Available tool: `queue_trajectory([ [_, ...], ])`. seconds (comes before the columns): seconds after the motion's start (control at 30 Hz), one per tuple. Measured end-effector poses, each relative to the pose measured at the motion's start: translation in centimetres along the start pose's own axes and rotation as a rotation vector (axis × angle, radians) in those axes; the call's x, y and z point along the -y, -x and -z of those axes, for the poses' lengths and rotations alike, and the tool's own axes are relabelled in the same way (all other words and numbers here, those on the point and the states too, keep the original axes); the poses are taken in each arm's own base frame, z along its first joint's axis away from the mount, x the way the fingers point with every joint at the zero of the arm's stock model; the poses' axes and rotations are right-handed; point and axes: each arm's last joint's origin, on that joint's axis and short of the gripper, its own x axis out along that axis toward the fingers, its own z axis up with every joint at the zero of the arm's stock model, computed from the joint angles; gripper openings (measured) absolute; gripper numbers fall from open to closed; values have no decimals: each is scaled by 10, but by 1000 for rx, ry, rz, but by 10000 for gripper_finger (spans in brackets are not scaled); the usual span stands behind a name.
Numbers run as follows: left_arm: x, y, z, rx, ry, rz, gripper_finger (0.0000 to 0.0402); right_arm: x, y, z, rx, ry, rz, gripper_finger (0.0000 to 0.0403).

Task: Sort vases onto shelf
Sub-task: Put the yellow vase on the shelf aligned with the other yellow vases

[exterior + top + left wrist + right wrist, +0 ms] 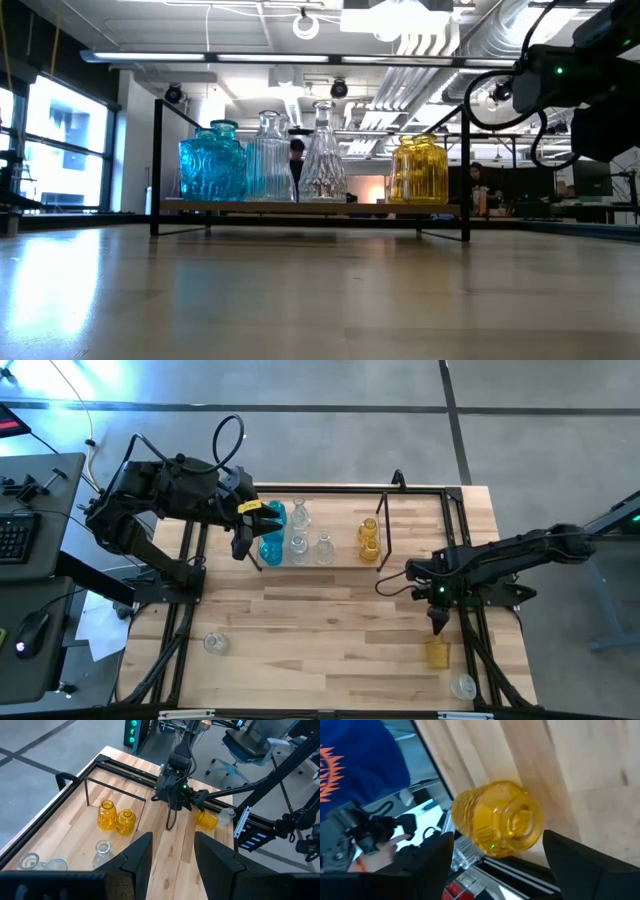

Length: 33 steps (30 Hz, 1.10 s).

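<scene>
Right gripper (438, 628) hangs over the tabletop (330, 630) near its right edge, jaws apart, just above an amber vase (437, 653) that lies on its side; in the right wrist view that vase (497, 826) sits between the two fingers, mouth toward the camera, not yet touched. We judge the step in hand to be the pick of this vase. To do it well we come down squarely so both fingers meet the ribbed body at its widest part, and close gently, since a round glass body on its side may roll away toward the frame rail beside it. A clear vase (462, 686) lies near the right front corner, another clear vase (214, 643) near the left edge. The shelf (330, 560) at the back already holds blue, clear and amber vases. Left gripper (243, 540) waits at the shelf's left end, jaws apart and empty.
</scene>
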Motion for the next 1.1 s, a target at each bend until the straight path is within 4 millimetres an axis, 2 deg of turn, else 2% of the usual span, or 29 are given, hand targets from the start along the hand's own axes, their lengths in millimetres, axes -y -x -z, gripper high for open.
queue_trajectory([
  [0.67, 0, 0, 0, 0, 1, 0, 136, -6, 0, -8, 45, 47, -61, 291],
  [1.1, 0, 0, 0, 0, 0, 0, 136, -13, -12, -2, -31, 60, -28, 291],
])
